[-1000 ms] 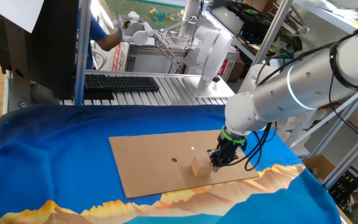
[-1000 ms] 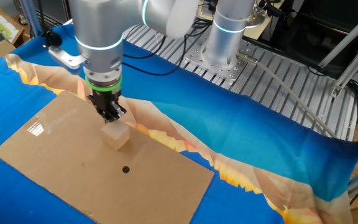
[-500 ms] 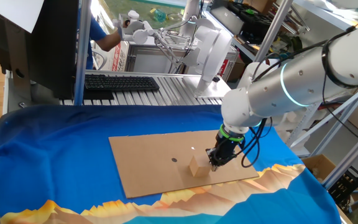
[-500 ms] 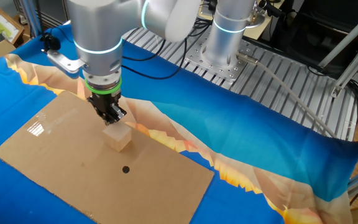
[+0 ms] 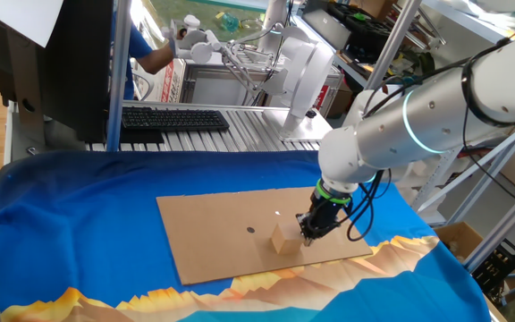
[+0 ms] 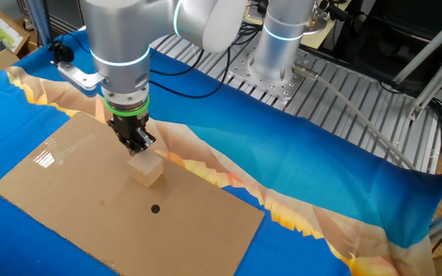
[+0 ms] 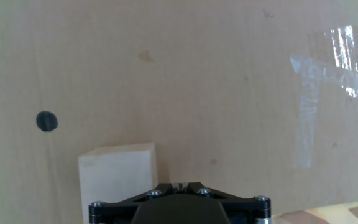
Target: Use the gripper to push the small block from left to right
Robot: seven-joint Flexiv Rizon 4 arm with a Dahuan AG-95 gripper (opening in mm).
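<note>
I'm seeing one block (image 6: 146,168) touching my end effector (image 6: 136,143), fingers looking closed and empty; one dot (image 6: 156,208) lying beyond it on the cardboard (image 6: 67,184).

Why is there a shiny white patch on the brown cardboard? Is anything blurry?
Hand view: the shiny patch is clear tape on the brown cardboard sheet catching light; the small light-tan wooden cube looks sharp. The other fixed view: the same glare shows as white streaks. One fixed view: no glare there; the black gripper casts little shadow.
</note>
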